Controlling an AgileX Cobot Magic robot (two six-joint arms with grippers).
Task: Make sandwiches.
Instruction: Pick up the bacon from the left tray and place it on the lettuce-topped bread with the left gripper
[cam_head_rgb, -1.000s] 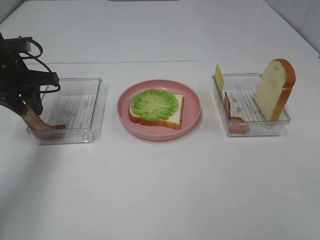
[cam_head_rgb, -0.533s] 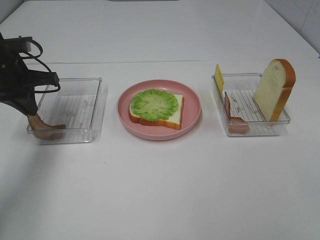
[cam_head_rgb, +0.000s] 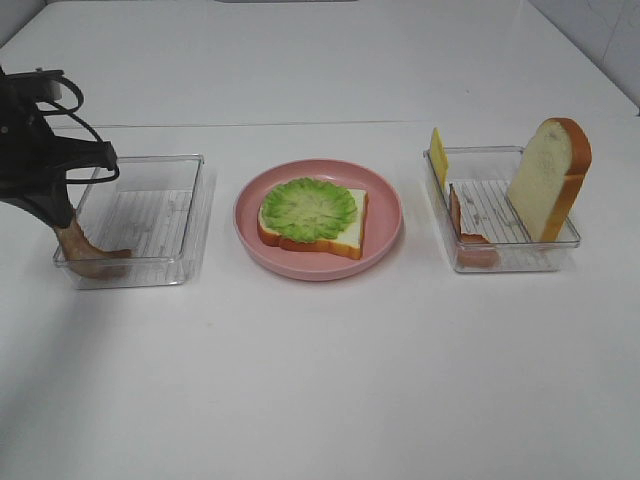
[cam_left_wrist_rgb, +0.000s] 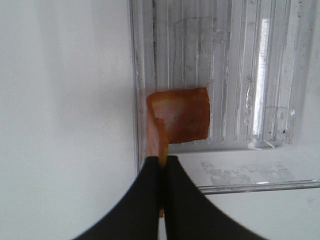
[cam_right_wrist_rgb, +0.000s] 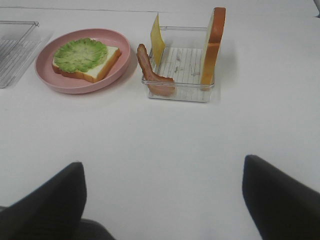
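Since the earlier frame your left end effector (cam_head_rgb: 62, 222) has drawn its fingers together. They were apart around the raised end of the bacon strip (cam_left_wrist_rgb: 182, 117) a second ago and now pinch it flat, with no gap between them in the left wrist view. The strip's top has shifted slightly with the squeeze. Nothing else on the desk (cam_head_rgb: 320, 380) has changed.

The held strip sits in the near outer corner of the left tray (cam_head_rgb: 197, 200). Its lower part lies on the ribbed floor, and its upper part bends up along the outer wall into the grip. So its long axis runs from the tray floor up to the fingers, and it has not left the tray.

Your target is the pink plate (cam_head_rgb: 385, 215) in the middle of the desk. There the lettuce leaf (cam_head_rgb: 308, 208) lies on a bread slice (cam_head_rgb: 345, 238). From the left end effector the plate lies inward, past the tray's far wall. I judge you should lift straight up first so the trailing end clears that wall, then carry it across.

Your right end effector (cam_right_wrist_rgb: 162, 165) hangs wide and empty, well back from the right tray (cam_head_rgb: 500, 262). That tray holds the upright bread slice (cam_head_rgb: 548, 180), the cheese slice (cam_head_rgb: 438, 155) and a second bacon strip (cam_head_rgb: 462, 232). The left arm is the nearer one for this piece.
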